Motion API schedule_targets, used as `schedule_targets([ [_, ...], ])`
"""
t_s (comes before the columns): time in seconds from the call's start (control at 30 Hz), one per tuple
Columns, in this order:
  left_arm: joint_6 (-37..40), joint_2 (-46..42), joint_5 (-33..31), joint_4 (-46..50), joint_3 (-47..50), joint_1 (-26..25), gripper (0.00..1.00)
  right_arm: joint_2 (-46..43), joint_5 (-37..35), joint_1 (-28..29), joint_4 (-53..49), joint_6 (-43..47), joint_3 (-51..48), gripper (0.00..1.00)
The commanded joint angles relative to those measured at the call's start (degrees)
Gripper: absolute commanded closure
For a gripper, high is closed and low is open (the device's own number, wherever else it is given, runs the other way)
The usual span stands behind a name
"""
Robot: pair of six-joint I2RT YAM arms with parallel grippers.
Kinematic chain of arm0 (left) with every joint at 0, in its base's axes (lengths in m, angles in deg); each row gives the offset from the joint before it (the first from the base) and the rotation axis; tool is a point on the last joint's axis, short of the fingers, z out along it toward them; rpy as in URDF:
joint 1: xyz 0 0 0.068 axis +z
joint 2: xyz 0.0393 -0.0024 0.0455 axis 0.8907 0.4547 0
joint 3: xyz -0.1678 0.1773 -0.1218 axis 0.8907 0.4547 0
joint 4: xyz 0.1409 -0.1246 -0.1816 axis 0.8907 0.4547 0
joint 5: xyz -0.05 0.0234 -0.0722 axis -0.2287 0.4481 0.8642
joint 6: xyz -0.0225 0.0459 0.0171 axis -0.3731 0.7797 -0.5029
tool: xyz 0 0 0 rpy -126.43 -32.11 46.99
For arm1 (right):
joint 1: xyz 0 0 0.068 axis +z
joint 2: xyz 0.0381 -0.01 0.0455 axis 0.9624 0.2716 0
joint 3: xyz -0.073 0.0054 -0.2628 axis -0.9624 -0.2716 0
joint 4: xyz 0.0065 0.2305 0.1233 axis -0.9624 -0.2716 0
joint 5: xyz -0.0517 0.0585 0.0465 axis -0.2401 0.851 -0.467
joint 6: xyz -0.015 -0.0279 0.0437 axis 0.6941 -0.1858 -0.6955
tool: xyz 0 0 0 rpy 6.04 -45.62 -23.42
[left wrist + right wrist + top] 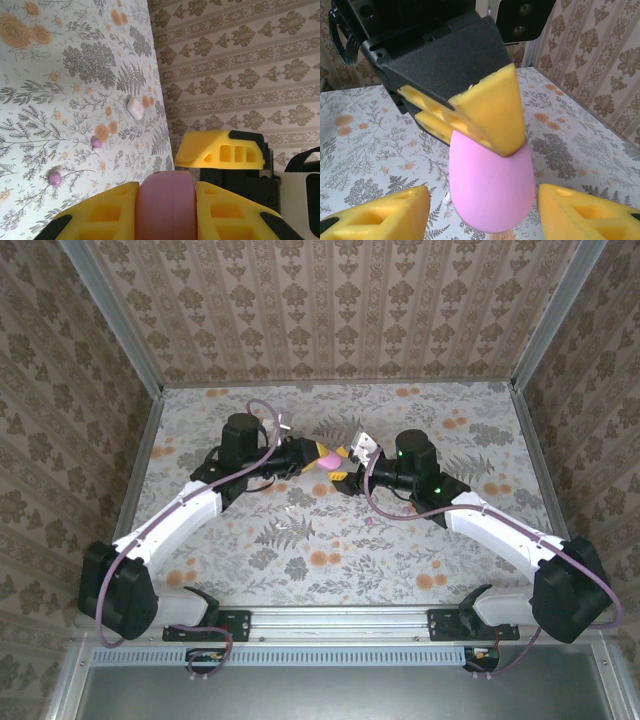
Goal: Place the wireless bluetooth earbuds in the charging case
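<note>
The wireless bluetooth earbuds (pixel 96 143) lie loose on the flowered table (pixel 45 75). In the left wrist view they are two pinkish-purple specks, one at ten o'clock from the case and the second (pixel 55 177) nearer nine o'clock, apart from each other and well clear of every finger. A white pebble-like piece (pixel 135 108) lies farther along at about eleven o'clock (what it is I cannot tell). The charging case (pixel 166 205) is a smooth pink egg, and the left gripper (pixel 166 189) is clamped on it, a yellow finger pressed to each side and a faint line running up its face. The right wrist view gives me the case's whole shape: its rounded end hangs toward six o'clock, pinched at the top by the left gripper, with the cloth behind and below it. There the right gripper (pixel 484 192) stands with its jaws apart, one yellow finger (pixel 380 215) at seven o'clock and the other at five o'clock, flanking the case with a gap on both sides. The top camera gives me the layout: the two arms come in from seven and five o'clock and meet nose to nose just toward twelve o'clock of the table's centre, the case a pink spot between them. Patterned wallpaper covers the walls (pixel 330 310) all round.
</note>
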Motion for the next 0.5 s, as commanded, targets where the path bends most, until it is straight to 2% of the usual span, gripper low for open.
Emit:
schedule_targets([
  [0.0, -2.27, -2.21, 1.81, -3.52, -1.51, -0.39, 0.89, 0.07, 2.47, -0.46, 0.02, 0.54, 1.2, 0.41],
  [0.1, -3.1, -2.08, 3.03, -3.6, -1.58, -0.3, 0.89, 0.28, 3.27, -0.54, 1.69, -0.92, 1.52, 0.45],
  [0.47, -2.53, -2.43, 3.39, -2.43, -1.56, -0.3, 0.89, 1.69, 3.92, -0.63, 4.86, -3.86, 2.43, 0.51],
])
